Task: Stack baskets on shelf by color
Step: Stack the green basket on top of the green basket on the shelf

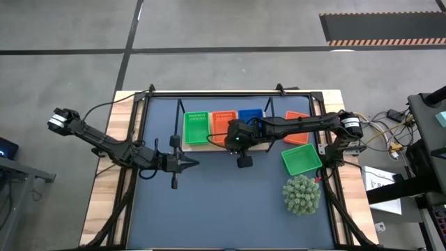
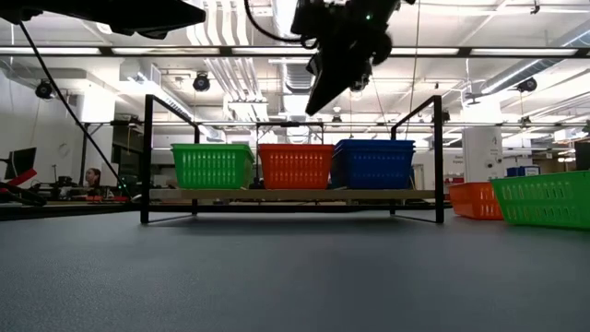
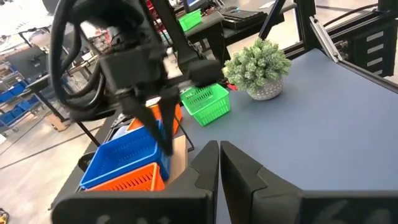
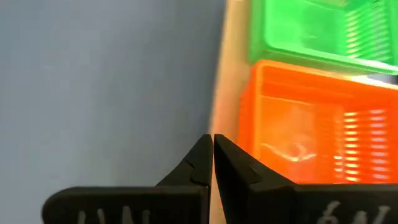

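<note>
The shelf (image 2: pixel 295 195) is a light-wood board in a black wire frame at the far middle of the mat. On it stand a green basket (image 2: pixel 212 166), an orange-red basket (image 2: pixel 295 166) and a blue basket (image 2: pixel 371 164), side by side on their bottoms. A loose green basket (image 1: pixel 301 159) and a loose orange-red basket (image 1: pixel 296 120) rest on the mat to the shelf's right. My right gripper (image 1: pixel 244 162) hangs shut and empty above the shelf's near edge, by the orange-red basket (image 4: pixel 311 124). My left gripper (image 1: pixel 196 163) is shut and empty, near the shelf's left part.
A round spiky green plant ball (image 1: pixel 301 194) in a pot stands near the mat's right near corner, close to the loose green basket. Black frame rails (image 1: pixel 209 92) run along the table's far and side edges. The dark-blue mat (image 1: pixel 230 209) lies bare near the front.
</note>
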Motion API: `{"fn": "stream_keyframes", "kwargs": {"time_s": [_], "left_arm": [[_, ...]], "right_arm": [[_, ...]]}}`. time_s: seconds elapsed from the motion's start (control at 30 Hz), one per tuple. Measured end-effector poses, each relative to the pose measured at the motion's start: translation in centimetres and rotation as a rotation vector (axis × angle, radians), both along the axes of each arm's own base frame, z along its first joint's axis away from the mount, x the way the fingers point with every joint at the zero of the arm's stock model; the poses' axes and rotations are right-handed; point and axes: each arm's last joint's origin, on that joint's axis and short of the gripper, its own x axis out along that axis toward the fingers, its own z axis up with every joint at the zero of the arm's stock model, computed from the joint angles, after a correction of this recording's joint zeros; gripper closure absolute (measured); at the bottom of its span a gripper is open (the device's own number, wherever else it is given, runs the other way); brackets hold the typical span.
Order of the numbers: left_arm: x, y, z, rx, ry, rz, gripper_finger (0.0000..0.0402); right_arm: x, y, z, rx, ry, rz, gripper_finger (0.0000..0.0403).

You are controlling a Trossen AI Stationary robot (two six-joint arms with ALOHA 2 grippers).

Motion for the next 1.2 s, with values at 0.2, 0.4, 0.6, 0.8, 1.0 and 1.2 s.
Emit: {"fn": "stream_keyframes", "kwargs": {"time_s": [0.2,0.4,0.6,0.8,1.0,1.2], "left_arm": [[0.0,0.0,0.3,-0.009,-0.024,0.000,0.0402],[0.0,0.0,0.2,-0.008,-0.021,0.000,0.0402],[0.1,0.0,0.6,-0.039,-0.034,0.003,0.0402],[0.1,-0.1,0.8,-0.066,-0.040,0.003,0.0402],[0.1,-0.1,0.9,-0.078,-0.056,0.000,0.0402],[0.1,-0.1,0.9,-0.122,-0.057,0.000,0.0402]], "right_arm": [[-1.5,2.5,1.0,0.172,0.057,-0.004,0.0394],[-3.6,5.2,1.7,0.267,0.173,-0.027,0.0394],[-4.8,7.0,1.6,0.296,0.257,-0.085,0.0394],[-5.8,8.9,1.0,0.322,0.338,-0.142,0.0394],[-6.7,10.4,0.8,0.333,0.387,-0.179,0.0394],[-8.0,10.3,0.6,0.301,0.513,-0.271,0.0394]]}}
